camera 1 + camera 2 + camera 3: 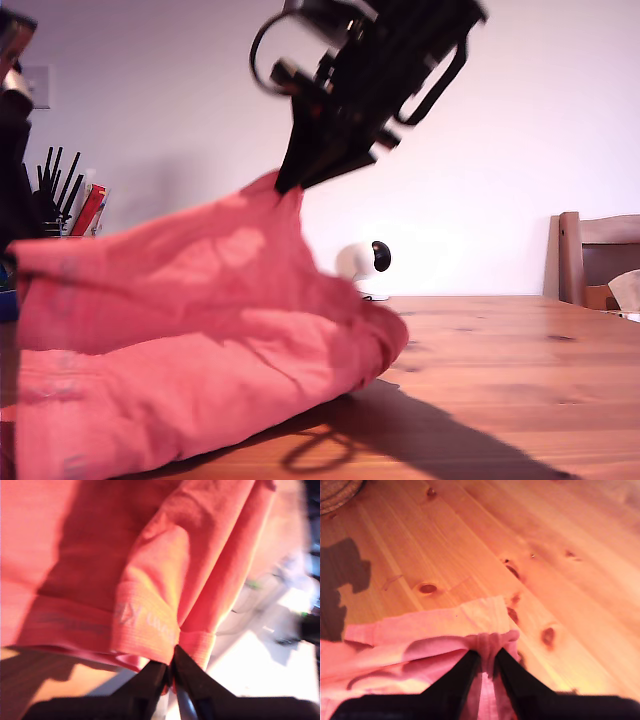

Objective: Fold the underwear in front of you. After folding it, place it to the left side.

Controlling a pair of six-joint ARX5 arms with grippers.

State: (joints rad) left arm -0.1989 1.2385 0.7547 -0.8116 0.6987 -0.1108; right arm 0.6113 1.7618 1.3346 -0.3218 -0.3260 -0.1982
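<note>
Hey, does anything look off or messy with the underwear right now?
Nothing damaged or spilled. The underwear is wrinkled and mid-fold: one gripper lifts a pinched edge into a peak while the rest sags on the table. Both grippers clamp fabric.

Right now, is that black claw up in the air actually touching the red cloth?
Touching. In the first wrist view my first gripper is pinched shut on the hem of the underwear, and the exterior view shows the cloth hanging from it.
</note>
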